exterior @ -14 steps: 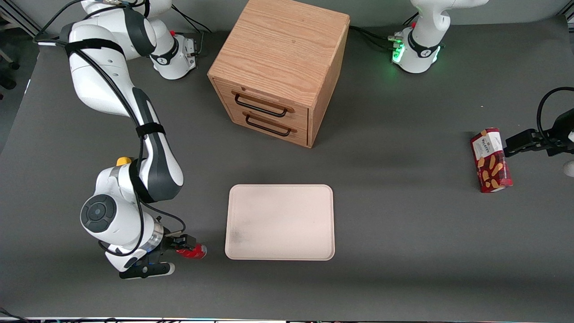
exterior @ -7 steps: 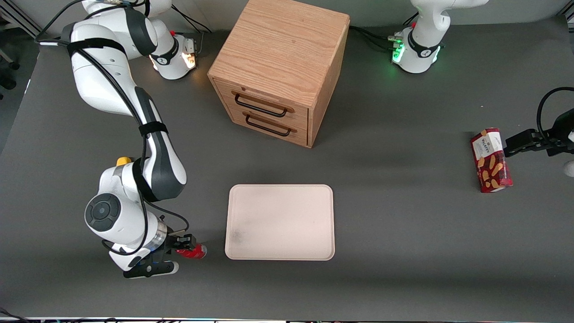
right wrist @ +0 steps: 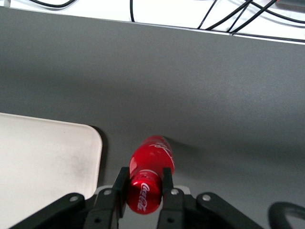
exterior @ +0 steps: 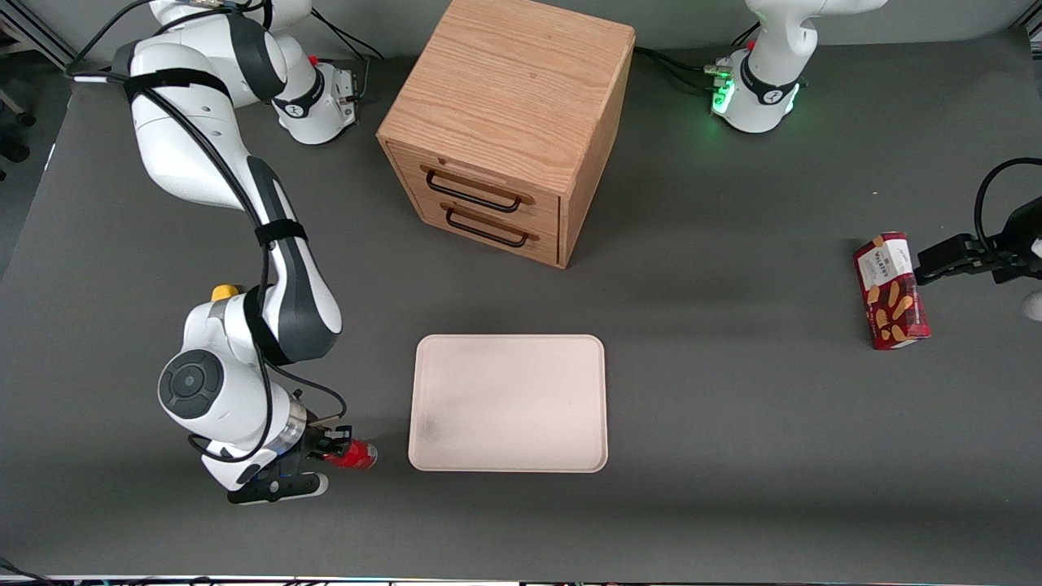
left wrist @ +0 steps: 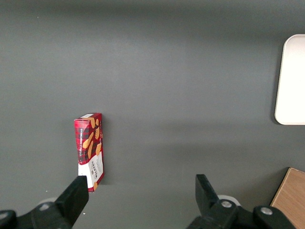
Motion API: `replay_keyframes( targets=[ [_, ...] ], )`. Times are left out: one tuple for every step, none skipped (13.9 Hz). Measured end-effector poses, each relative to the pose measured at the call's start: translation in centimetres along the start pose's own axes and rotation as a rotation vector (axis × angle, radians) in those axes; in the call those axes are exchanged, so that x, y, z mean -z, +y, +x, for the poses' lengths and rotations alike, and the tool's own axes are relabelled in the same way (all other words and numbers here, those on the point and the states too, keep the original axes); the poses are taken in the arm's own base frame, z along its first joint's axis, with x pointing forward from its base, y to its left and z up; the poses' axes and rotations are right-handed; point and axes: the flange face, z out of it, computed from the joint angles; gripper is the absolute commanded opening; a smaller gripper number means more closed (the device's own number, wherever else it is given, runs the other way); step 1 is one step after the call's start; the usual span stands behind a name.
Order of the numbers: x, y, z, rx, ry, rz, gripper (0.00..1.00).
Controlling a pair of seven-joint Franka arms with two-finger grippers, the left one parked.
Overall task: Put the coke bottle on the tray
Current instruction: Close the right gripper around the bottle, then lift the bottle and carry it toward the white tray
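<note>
The coke bottle [exterior: 352,456] is a small red bottle, held with my gripper [exterior: 335,448] shut on it well up from the dark table. In the right wrist view the black fingers [right wrist: 120,183] press both sides of the red bottle [right wrist: 148,179], whose white script label shows. The cream-white tray [exterior: 509,403] lies flat beside the bottle, toward the parked arm's end, with a small gap between them. Its rounded corner [right wrist: 71,157] shows in the wrist view close to the bottle. The tray's edge [left wrist: 290,81] also appears in the left wrist view.
A wooden drawer cabinet [exterior: 509,122] with two black handles stands farther from the front camera than the tray. A red snack box [exterior: 891,291] lies toward the parked arm's end of the table, also seen as the red box [left wrist: 89,150].
My gripper has closed, with the bottle held in the fingers. The tray, cabinet and snack box have stayed in place.
</note>
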Motion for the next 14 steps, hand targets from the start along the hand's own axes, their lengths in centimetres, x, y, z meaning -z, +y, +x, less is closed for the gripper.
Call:
replay_keyframes(
  targets=[
    [0.0,0.0,0.0,0.000,0.000,0.000,0.00],
    [0.0,0.0,0.0,0.000,0.000,0.000,0.00],
    [0.0,0.0,0.0,0.000,0.001,0.000,0.00],
    [0.2,0.0,0.0,0.000,0.001,0.000,0.00],
    [0.5,0.0,0.1,0.000,0.001,-0.001,0.00],
    [1.2,0.1,0.0,-0.001,-0.008,-0.002,0.00],
    [2.4,0.2,-0.1,-0.002,-0.019,-0.002,0.00],
    [4.0,0.3,-0.2,-0.003,-0.032,-0.003,0.00],
    [5.9,0.4,-0.4,-0.004,-0.046,-0.003,0.00],
    [7.9,0.5,-0.7,-0.005,-0.055,-0.002,0.00],
    [9.9,0.6,-1.0,-0.006,-0.062,-0.001,0.00],
    [11.9,0.7,-1.4,-0.006,-0.068,0.000,0.00],
    [14.0,0.8,-1.9,-0.006,-0.078,0.001,0.00],
    [16.0,0.9,-2.4,-0.006,-0.088,0.002,0.00]
  ],
)
